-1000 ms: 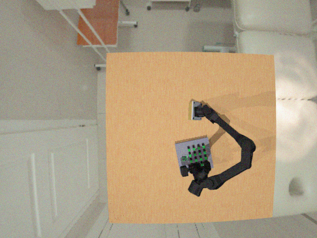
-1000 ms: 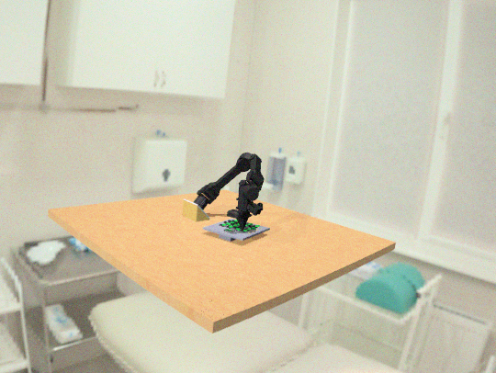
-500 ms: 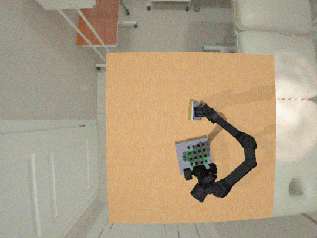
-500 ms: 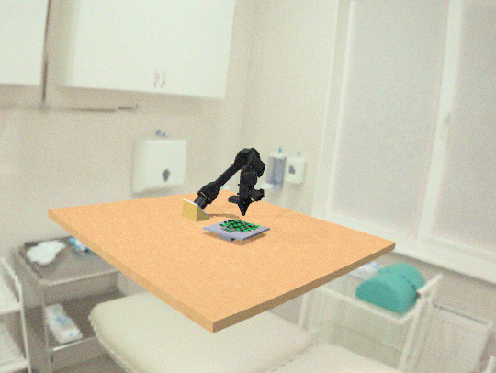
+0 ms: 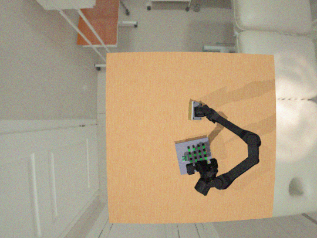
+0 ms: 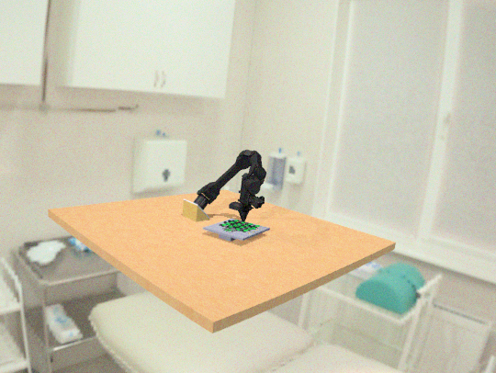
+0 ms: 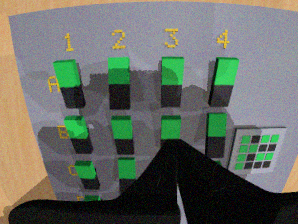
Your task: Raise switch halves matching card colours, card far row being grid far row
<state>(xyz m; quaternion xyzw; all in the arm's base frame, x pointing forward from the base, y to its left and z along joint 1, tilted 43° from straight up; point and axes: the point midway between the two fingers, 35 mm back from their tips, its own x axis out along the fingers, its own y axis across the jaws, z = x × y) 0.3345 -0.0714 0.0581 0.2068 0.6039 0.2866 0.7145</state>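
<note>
Black claw (image 5: pixel 202 167) over grey panel's (image 5: pixel 182 155) edge

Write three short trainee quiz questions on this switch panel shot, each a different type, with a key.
1. True or false: the gripper is shut and holds nothing.
2. Multiple choice: in the wrist view, where does the small card sit on the panel? A) left of column 1; B) right of column 4; C) above row A.
3. Fill in: the yellow numbers above the switches run from 1 to ___.

Key: 1 true; 2 B; 3 the number 4.
</note>
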